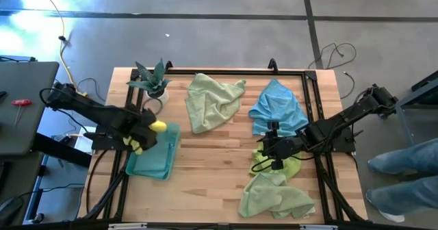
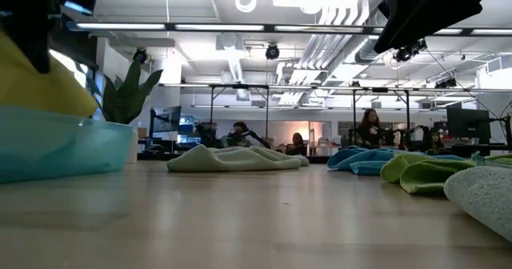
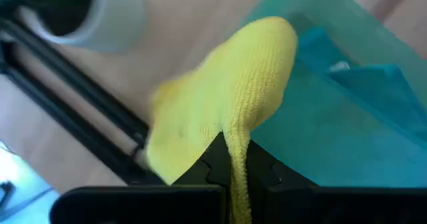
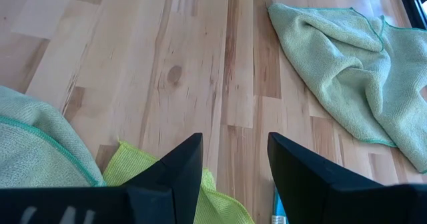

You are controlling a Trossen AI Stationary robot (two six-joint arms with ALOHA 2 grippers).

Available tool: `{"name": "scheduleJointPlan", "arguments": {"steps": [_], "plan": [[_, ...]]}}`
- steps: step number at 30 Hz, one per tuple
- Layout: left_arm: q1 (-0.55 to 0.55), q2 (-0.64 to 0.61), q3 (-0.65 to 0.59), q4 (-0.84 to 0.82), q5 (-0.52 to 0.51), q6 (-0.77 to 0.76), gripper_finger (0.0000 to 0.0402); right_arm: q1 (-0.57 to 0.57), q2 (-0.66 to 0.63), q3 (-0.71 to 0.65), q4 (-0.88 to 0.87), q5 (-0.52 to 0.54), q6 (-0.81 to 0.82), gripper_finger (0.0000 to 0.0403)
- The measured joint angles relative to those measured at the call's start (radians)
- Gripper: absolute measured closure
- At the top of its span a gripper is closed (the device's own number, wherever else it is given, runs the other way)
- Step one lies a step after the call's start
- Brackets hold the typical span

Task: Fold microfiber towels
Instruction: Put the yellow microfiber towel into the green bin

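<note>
My left gripper (image 1: 146, 135) is shut on a bright yellow towel (image 3: 227, 97) over the left edge of a teal plastic tray, near the table's left side. My right gripper (image 4: 233, 161) is open and empty, just above a lime-green towel (image 1: 282, 165) at the right. A crumpled pale green towel (image 1: 212, 101) lies at the far middle. A sky blue towel (image 1: 277, 108) lies at the far right, and another pale green towel (image 1: 275, 197) lies at the near right. My left gripper pinches a bunched fold of the yellow towel (image 3: 237, 159) between its two fingers. The rest of the cloth balloons out past the fingertips, slack, above the teal tray (image 3: 347, 117). I cannot tell whether it rests on the teal tray.
A small spiky potted plant (image 1: 154, 81) in a white pot stands at the far left, close to my left gripper. A black frame (image 1: 311, 86) runs round the table's edges. There is bare wood in the table's middle (image 1: 212, 168). A person's legs (image 1: 404, 163) show beyond the right edge.
</note>
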Motion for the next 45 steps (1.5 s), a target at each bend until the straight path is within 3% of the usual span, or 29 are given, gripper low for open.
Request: {"name": "scheduleJointPlan", "arguments": {"steps": [8, 20, 29, 37, 45], "plan": [[-0.025, 0.119, -0.073, 0.208, 0.074, -0.013, 0.0401, 0.0, 0.0, 0.0, 0.0, 0.0, 0.0, 0.024], [-0.09, 0.281, -0.074, 0.466, 0.168, -0.056, 0.0401, 0.0, 0.0, 0.0, 0.009, 0.0, 0.0, 0.024], [-0.13, 0.357, -0.074, 0.533, 0.174, -0.081, 0.0397, 0.0, 0.0, 0.0, 0.019, 0.0, 0.0, 0.024], [-0.148, 0.394, -0.074, 0.541, 0.164, -0.089, 0.0359, 0.0, 0.0, 0.0, 0.022, 0.0, 0.0, 0.024], [-0.152, 0.398, -0.074, 0.537, 0.159, -0.07, 0.0278, 0.0, 0.0, 0.0, 0.022, 0.0, 0.0, 0.024]]}}
